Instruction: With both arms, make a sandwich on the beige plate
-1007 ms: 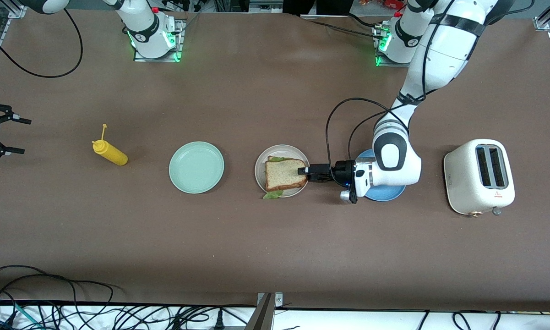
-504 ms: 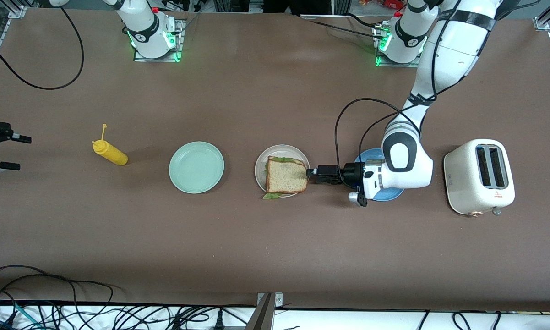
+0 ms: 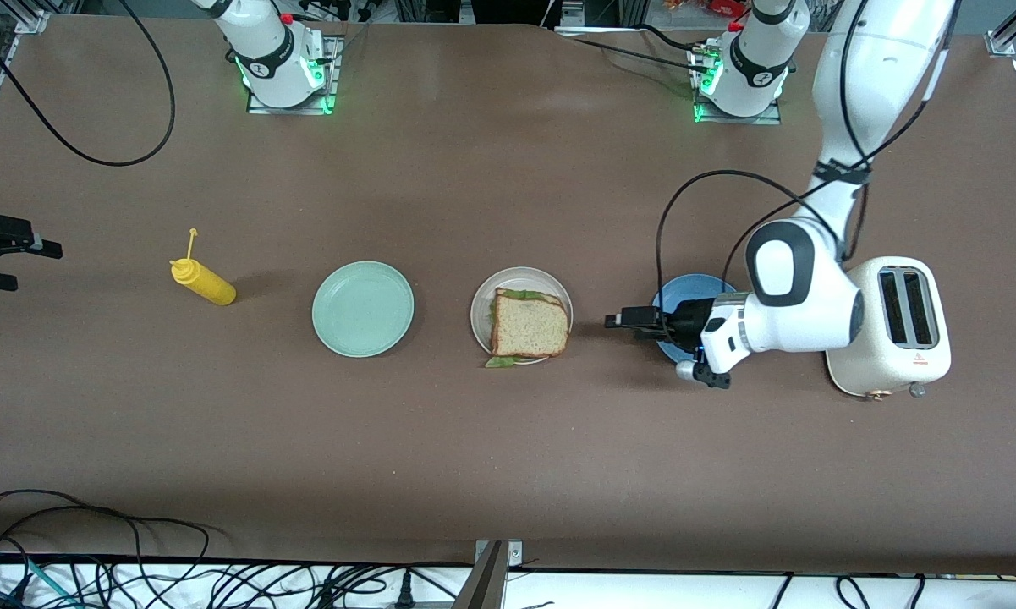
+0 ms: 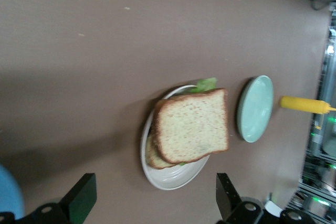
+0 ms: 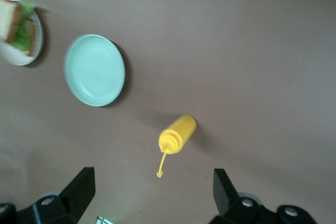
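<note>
The sandwich (image 3: 529, 325) lies on the beige plate (image 3: 479, 315): two brown bread slices with green lettuce sticking out between them. My left gripper (image 3: 619, 321) hovers open and empty low over the table, between that plate and the blue plate (image 3: 675, 296). In the left wrist view the sandwich (image 4: 191, 124) sits on the beige plate (image 4: 169, 180), ahead of the open left gripper (image 4: 155, 199) and apart from it. My right gripper (image 3: 19, 265) waits open at the right arm's end of the table. The right gripper (image 5: 152, 190) holds nothing.
A mint-green plate (image 3: 362, 308) sits beside the beige plate toward the right arm's end. A yellow squeeze bottle (image 3: 204, 282) stands upright past it. A cream toaster (image 3: 886, 326) stands at the left arm's end, partly covered by the left arm.
My left gripper has drawn back from the sandwich's edge toward the blue plate and toaster, with nothing in it. The right gripper has drifted toward the table's edge.
</note>
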Available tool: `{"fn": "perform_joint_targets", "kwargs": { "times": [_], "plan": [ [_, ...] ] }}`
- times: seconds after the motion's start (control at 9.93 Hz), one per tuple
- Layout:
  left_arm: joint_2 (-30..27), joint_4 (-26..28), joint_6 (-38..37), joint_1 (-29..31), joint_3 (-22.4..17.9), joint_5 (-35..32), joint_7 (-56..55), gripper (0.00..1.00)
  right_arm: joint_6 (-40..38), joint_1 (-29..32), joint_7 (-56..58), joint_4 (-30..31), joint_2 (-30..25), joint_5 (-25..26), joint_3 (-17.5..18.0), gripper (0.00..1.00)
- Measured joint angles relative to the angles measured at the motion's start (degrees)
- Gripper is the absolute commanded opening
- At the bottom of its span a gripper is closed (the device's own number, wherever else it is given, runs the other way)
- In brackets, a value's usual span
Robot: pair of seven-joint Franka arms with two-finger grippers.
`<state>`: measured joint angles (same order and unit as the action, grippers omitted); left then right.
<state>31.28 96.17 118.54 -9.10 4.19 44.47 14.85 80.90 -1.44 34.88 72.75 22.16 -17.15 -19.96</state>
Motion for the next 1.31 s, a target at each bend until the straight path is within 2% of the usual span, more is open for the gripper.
{"fn": "perform_joint_targets", "kwargs": {
  "times": [0.2,0.4,0.7,0.81,1.31],
  "plan": [
    [-2.29,0.02,-1.84,0.22,-0.18,-11.28,-7.64,1.0,0.61,-0.09,-15.95,0.05,-2.45,11.43,7.66,1.0],
    [-3.47,0.04,-5.42,1.45,-0.36,-19.67,-9.1,1.0,3.13,-0.15,-29.58,2.33,-4.21,16.68,11.77,1.0],
    [-6.17,0.05,-10.52,4.89,-0.53,-32.23,-12.48,1.0,16.35,-0.03,-34.35,14.47,-9.28,18.06,12.66,1.0],
    [-7.12,0.02,-11.97,5.57,-0.53,-35.89,-13.65,1.0,17.98,-0.02,-34.49,16.92,-10.75,18.05,12.66,1.0],
    [-13.25,0.01,-19.04,9.65,-0.64,-40.29,-14.83,1.0,19.76,-0.1,-35.15,18.09,-10.47,17.28,13.25,1.0]
  ]
}}
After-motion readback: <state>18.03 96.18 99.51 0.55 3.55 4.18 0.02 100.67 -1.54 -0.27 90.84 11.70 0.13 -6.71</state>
